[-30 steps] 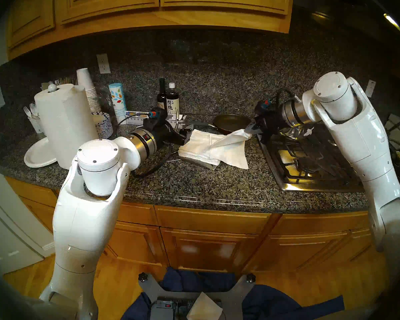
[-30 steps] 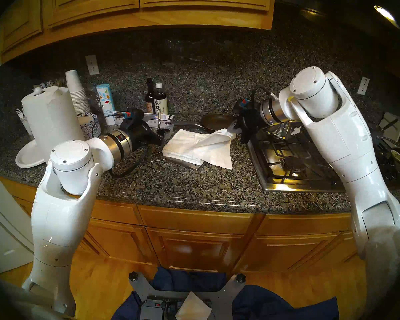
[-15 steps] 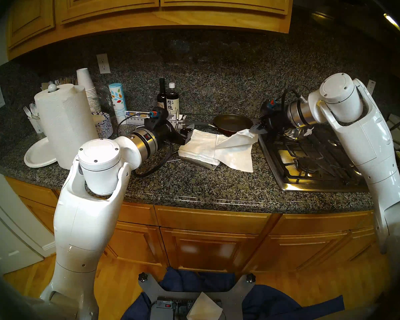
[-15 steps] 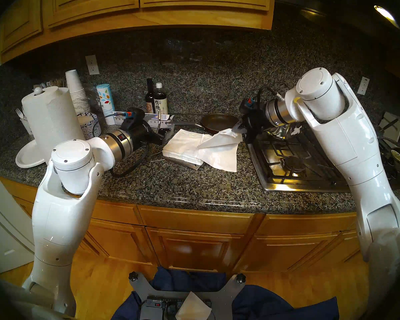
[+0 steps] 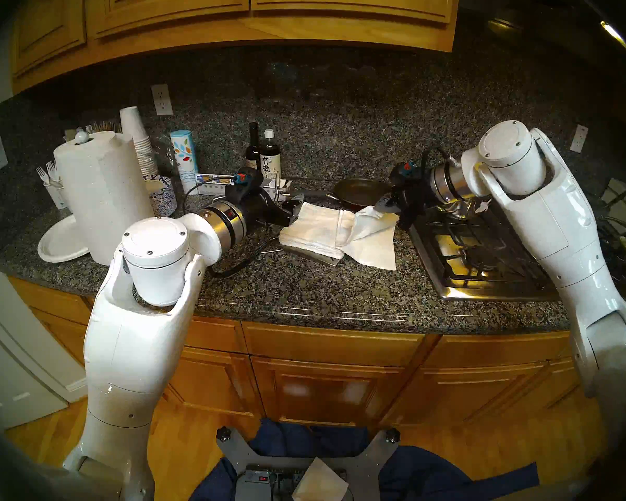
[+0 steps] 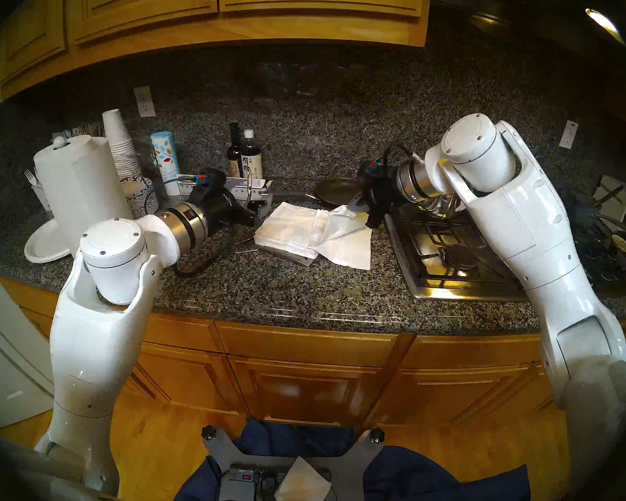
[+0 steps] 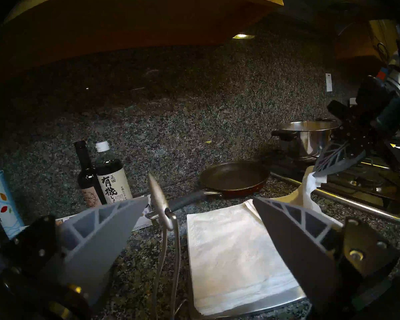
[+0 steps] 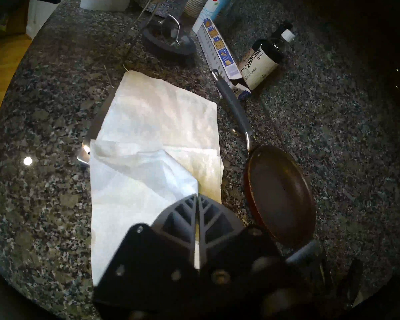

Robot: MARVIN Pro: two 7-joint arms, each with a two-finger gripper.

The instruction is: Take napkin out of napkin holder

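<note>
Head stereo left view is showing the right gripper (image 5: 383,204) with its jaws clamped together on one corner of the napkin (image 5: 371,241), so that corner is getting pinched up off the bench (image 5: 304,290) while the rest of the sheet is draping down onto the granite just beside the napkin holder (image 5: 327,260). One edge of it is looking like it's overlapping the stack of napkins (image 5: 311,229) sitting in the holder, hard to say how much. The left gripper (image 5: 292,211) is hanging level at the far left corner of the stack with its jaws standing wide apart, not gripping anything. In the left wrist view the holder's wire arm (image 7: 169,241) is standing up between those open fingers, spoon tip raised clear of the stack. The frying pan (image 5: 363,193) is sitting right behind the napkin, and the stove (image 5: 485,251) is just to the right of it.
</note>
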